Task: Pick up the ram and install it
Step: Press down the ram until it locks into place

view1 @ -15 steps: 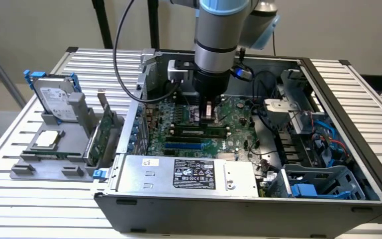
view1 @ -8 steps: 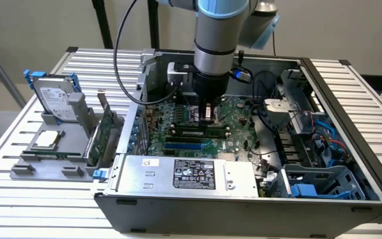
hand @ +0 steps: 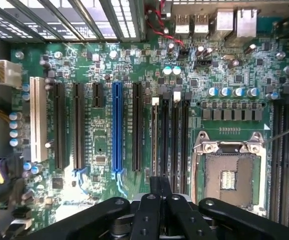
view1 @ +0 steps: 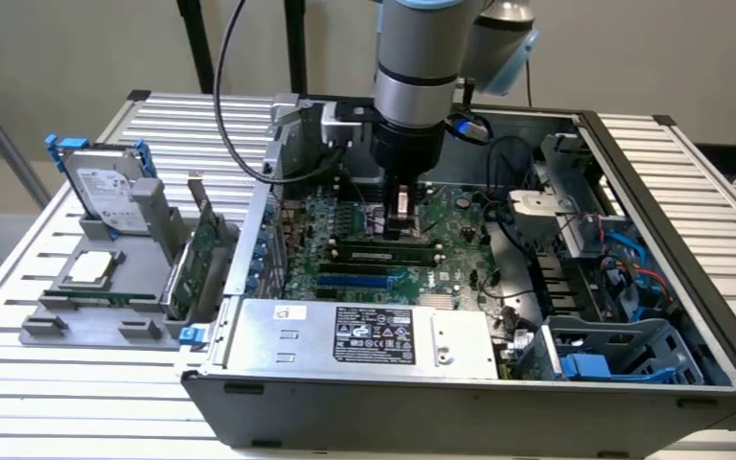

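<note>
Slatted metal counter [view1: 675,163] carrying an open computer case [view1: 471,393], with the arm reaching down into it.

Step in hand: the install phase, judged from position. The gripper [view1: 401,216] hangs low over the motherboard [view1: 451,216] inside the case. In the wrist view its fingers [hand: 154,192] lie closed together with no gap, and nothing can be made out between them. They line up with a bank of thin black slots [hand: 169,135] between the blue slot [hand: 116,127] and the empty CPU socket [hand: 229,172].

The ram [view1: 387,255], as judged, is the narrow green stick with dark chips standing on the motherboard just beside the gripper, towards the case's front wall. Whether it is fully seated cannot be told.

Seating calls for the stick square over its slot and a straight downward press, with the end latches free.

Surroundings: the power supply [view1: 356,335] sits along the case's front wall. Loose cables [view1: 509,220] lie close to the gripper and could snag. Outside the case, on the exterior view's left, a grey fixture [view1: 49,321] holds a hard drive [view1: 103,192] and an expansion card [view1: 202,259].
</note>
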You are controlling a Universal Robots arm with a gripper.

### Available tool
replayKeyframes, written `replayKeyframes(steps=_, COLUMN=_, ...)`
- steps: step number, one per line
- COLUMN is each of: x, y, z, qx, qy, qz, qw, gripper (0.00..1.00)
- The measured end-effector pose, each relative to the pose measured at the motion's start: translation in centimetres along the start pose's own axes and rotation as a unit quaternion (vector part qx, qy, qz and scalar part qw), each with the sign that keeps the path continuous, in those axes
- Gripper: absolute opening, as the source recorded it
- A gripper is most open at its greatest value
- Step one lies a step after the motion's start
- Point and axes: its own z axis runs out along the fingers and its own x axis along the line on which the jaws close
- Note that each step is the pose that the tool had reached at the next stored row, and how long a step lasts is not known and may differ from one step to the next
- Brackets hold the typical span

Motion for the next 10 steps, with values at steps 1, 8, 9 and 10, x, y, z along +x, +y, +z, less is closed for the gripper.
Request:
replayKeyframes(steps=1, x=0.01, y=0.01, z=-0.23, qx=0.0000, qy=0.0000, qz=0.000, qw=1.0000, gripper=0.00)
replayKeyframes(steps=8, x=0.01, y=0.00, z=-0.29, qx=-0.0001, qy=-0.0028, qz=0.000, qw=1.0000, gripper=0.00)
replayKeyframes(steps=9, x=0.01, y=0.01, z=-0.29, qx=-0.0001, qy=-0.0034, qz=0.000, qw=1.0000, gripper=0.00)
replayKeyframes(steps=10, x=0.01, y=0.00, z=-0.29, qx=-0.0001, qy=-0.0039, qz=0.000, qw=1.0000, gripper=0.00)
